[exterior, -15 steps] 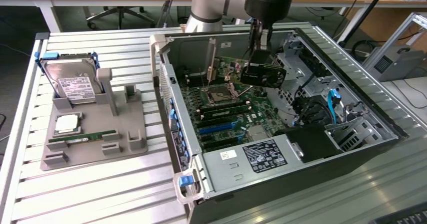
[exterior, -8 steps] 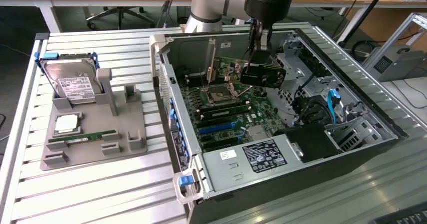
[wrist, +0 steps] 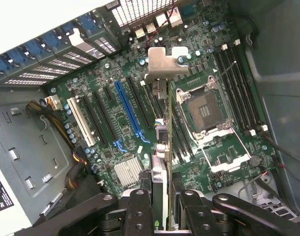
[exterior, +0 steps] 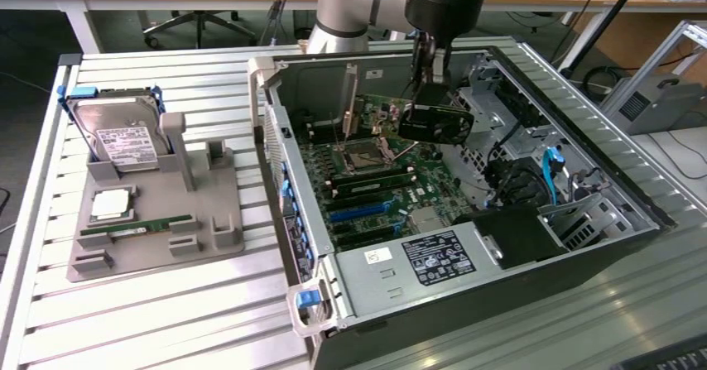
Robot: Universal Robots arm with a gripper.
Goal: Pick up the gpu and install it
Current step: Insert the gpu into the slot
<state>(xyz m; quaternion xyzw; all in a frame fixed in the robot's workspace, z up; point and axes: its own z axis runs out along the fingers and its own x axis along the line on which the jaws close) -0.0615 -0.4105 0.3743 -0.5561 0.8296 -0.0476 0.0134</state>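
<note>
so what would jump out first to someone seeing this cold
The open computer case lying on the slatted table, its green motherboard exposed. Above it the robot's hand holds the gpu edge-on over the slots, its silver bracket leading. On the exterior view's left, a grey tray carries a hard drive.

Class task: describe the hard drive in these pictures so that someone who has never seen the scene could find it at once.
Start at the open computer case, then look to the exterior view's left at the grey holder on the slatted table. The hard drive stands at its far end: a boxy metal block with a white label, bulkier than the thin green memory stick nearby.
</note>
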